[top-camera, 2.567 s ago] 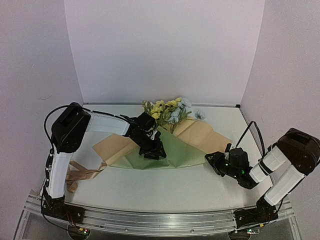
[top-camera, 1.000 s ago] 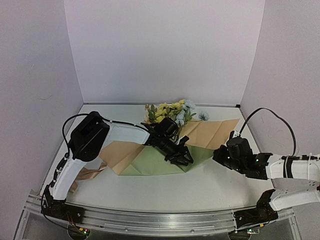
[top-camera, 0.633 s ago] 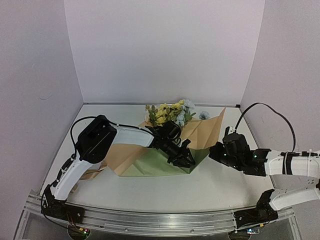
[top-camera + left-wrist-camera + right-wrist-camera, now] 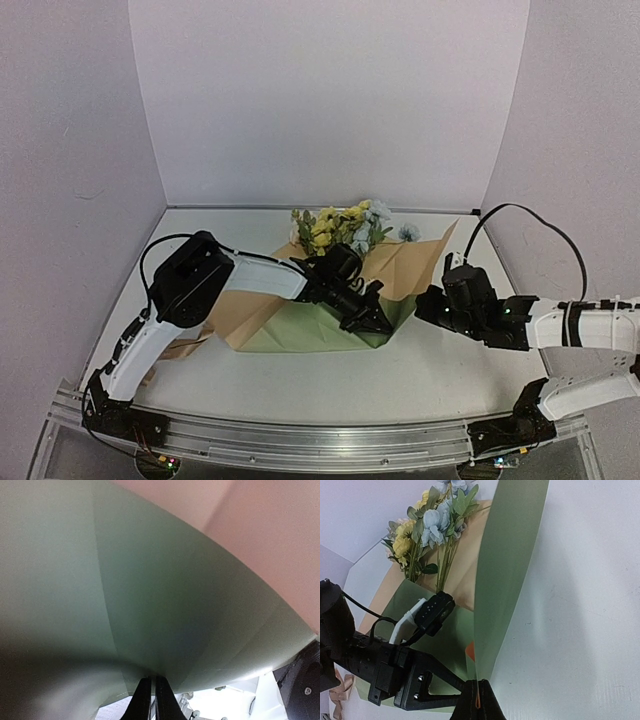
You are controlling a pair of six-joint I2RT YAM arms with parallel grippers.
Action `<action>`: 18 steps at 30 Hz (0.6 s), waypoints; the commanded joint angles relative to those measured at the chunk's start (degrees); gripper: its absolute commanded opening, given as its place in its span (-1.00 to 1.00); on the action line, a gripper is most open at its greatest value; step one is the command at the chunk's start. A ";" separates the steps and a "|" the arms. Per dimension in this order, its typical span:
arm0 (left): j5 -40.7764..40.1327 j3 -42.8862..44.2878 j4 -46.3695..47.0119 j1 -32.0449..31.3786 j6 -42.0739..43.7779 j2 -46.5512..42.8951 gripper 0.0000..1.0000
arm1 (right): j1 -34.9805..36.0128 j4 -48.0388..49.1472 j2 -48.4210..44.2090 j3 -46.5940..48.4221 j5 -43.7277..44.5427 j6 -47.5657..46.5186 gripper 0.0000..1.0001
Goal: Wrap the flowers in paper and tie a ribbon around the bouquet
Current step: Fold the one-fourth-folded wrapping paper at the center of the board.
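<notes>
The flowers (image 4: 345, 225), yellow and pale blue, lie on the paper (image 4: 300, 330), blooms toward the back wall. The paper shows olive green in the middle and tan on its folded sides. My left gripper (image 4: 370, 322) is at the green sheet's near right edge. In the left wrist view its fingers (image 4: 145, 700) stand pressed together at the paper (image 4: 150, 580). My right gripper (image 4: 477, 682) is shut on the paper's right edge, holding a flap (image 4: 505, 555) upright beside the flowers (image 4: 432, 522). The ribbon (image 4: 182, 347) lies at the left, partly behind my left arm.
The white table (image 4: 400, 390) is walled at the back and both sides. My left arm (image 4: 385, 665) stretches across the paper's near side, close to the right gripper. A metal rail (image 4: 300, 440) runs along the near edge.
The right gripper has carried the paper's right corner up and leftward, so the flap now stands. The left gripper's fingers have closed at the paper's near edge.
</notes>
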 commanded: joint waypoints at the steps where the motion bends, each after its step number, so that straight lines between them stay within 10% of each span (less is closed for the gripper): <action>1: -3.20 4.19 -3.59 -0.91 -0.43 1.95 -0.96 | 0.44 -0.09 -0.05 1.89 -0.09 -1.29 -1.00; 18: -12.08 -14.79 -11.69 5.02 13.11 -25.25 -0.70 | 0.89 -3.66 4.32 6.67 0.32 -4.11 -1.00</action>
